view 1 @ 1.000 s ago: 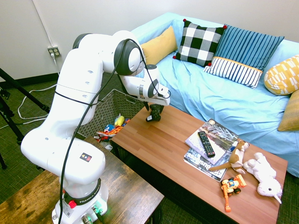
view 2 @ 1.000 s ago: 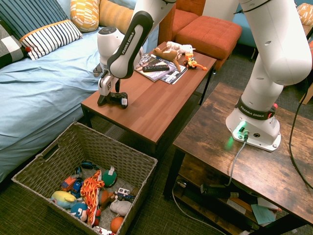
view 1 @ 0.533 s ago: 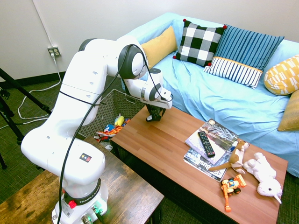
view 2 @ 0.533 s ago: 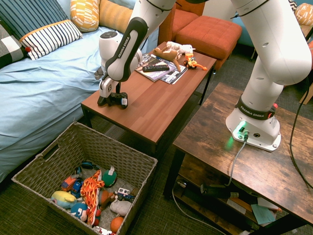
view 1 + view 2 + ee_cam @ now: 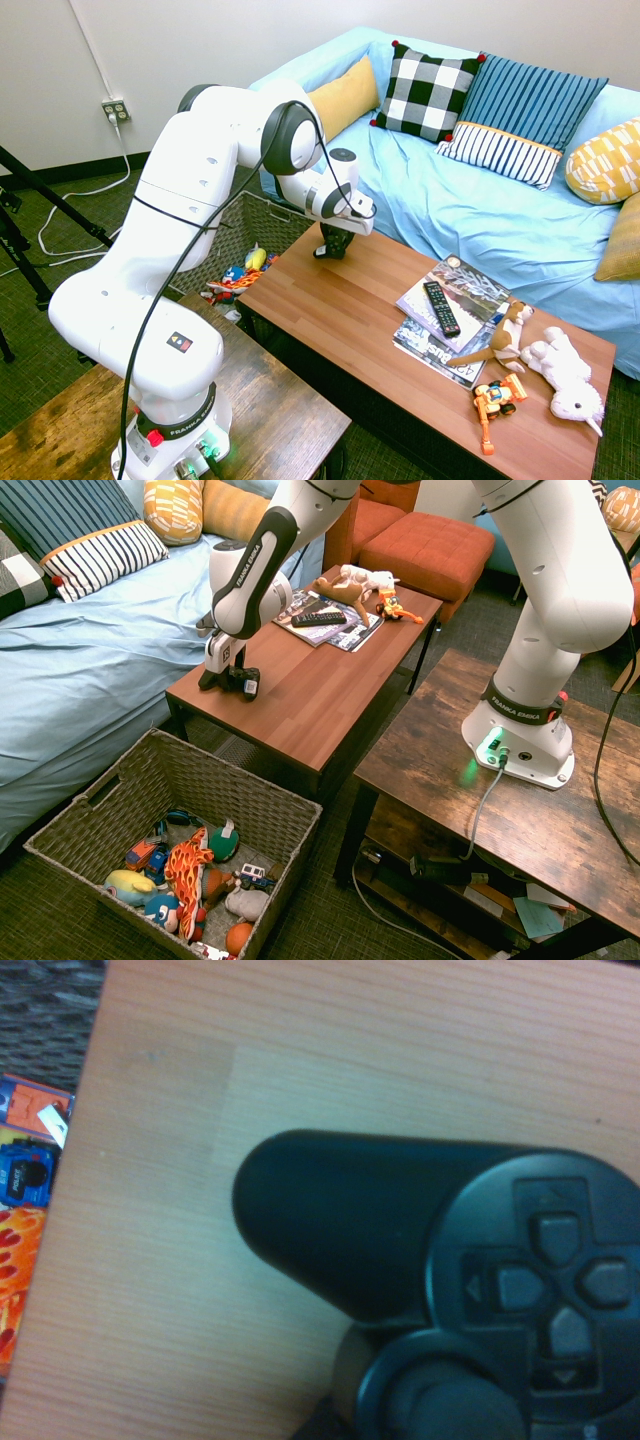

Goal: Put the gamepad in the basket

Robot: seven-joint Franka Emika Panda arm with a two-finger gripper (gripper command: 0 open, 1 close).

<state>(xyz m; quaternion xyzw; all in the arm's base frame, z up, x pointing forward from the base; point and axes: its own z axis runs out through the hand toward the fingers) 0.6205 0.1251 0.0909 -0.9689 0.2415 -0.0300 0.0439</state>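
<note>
So we've got the tool (image 5: 226, 684) right down at the gamepad (image 5: 243, 685), left of centre in the second exterior view, but we can't tell if it's spread or already pinching. The gamepad sits at the near left end of the long table (image 5: 285, 702) there. In the wrist view we get a nice look at one rounded handle, the D-pad and part of a stick, over the wood grain.

The basket (image 5: 290, 825) is at the lower left of that same view, beside the table end, with a bunch of toys (image 5: 190, 875) in it, including something flame-patterned.

Over in the first exterior view, we see the remote (image 5: 441, 309) lying on some magazines (image 5: 455, 285) right of centre, with a brown plush (image 5: 508, 335), a white plush (image 5: 563, 375) and an orange toy truck (image 5: 496, 397) toward the lower right. The sofa (image 5: 420, 190) with its pillows (image 5: 430, 92) fills the upper right.
</note>
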